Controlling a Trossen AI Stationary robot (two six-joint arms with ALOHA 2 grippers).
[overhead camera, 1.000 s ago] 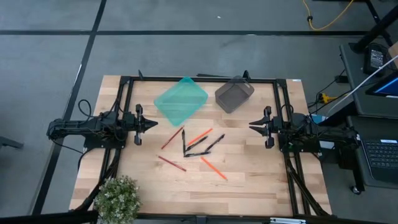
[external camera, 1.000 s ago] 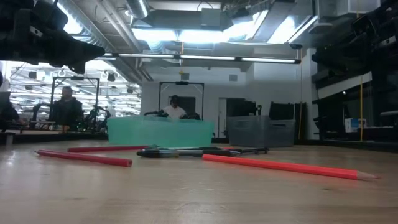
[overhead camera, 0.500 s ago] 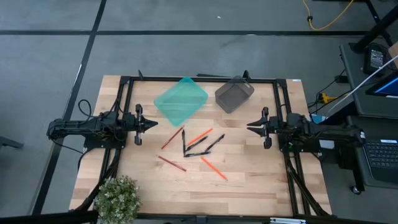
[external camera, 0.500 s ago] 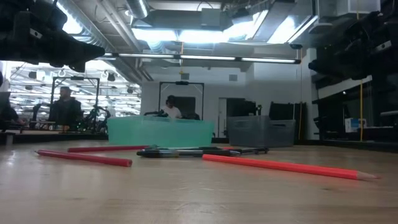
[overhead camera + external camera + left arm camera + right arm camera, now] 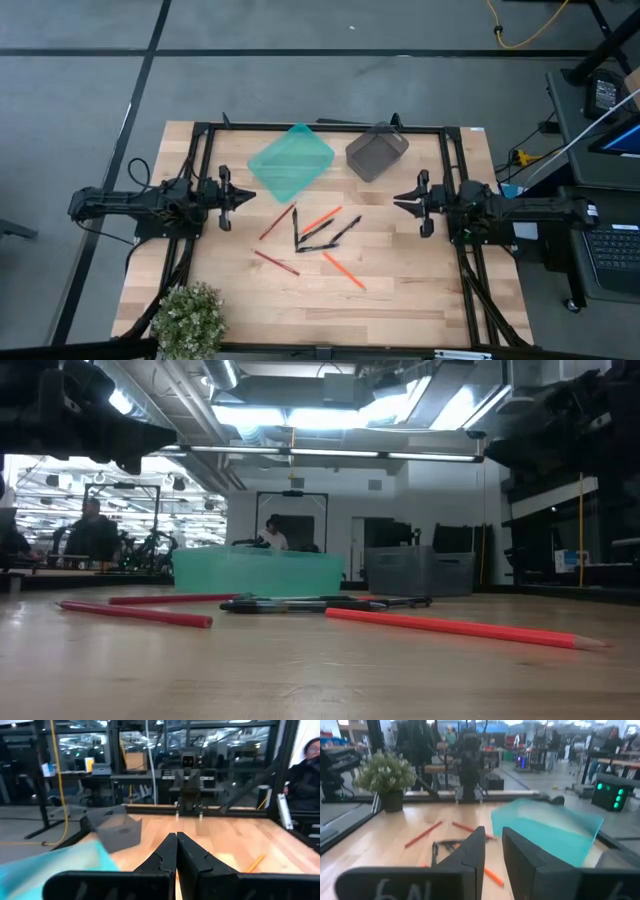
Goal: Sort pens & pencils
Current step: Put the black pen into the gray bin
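High view: my right claw [image 5: 404, 202] creeps inward from the worktop's right edge, fingers slightly parted, empty.
Left claw [image 5: 243, 198] shut; pens [image 5: 318, 233] and pencils [image 5: 343, 269] untouched mid-worktop; sorting not begun.

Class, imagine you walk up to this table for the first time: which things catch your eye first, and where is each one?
First is the scatter of red and orange pencils and black pens on the bare wood at the table's middle. Behind them, at the far edge, sit a teal bin and a grey bin side by side. The left gripper, shut, and the right gripper, slightly open, face the pile from either side, holding nothing.
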